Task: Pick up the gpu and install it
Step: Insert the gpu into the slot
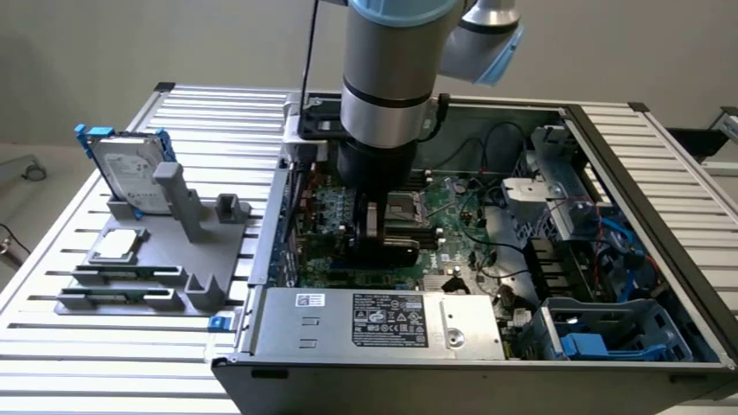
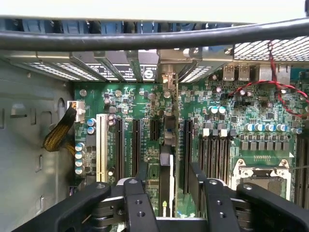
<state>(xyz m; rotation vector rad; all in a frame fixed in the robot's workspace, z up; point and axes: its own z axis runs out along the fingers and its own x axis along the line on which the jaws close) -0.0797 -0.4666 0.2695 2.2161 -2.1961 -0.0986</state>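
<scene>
Tool [image 2: 169, 174] spread around gpu [image 2: 166, 193], upright on motherboard [image 2: 125, 104], inside computer case [image 1: 461, 389]

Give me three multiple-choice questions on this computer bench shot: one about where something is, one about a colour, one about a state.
1. The hard drive stands:
A. in the grey fixture outside the case
B. on the power supply
C. on the floor

2. The motherboard is:
A. red
B. blue
C. green

3. The gpu is:
A. lying flat on the fixture
B. on edge on the motherboard, between the fingers of the claw
C. lifted above the case

Answers:
1. A, it stands in the fixture at the exterior view's left.
2. C, the board is green in the wrist view.
3. B, the wrist view shows it on edge with a finger on either side.
</scene>
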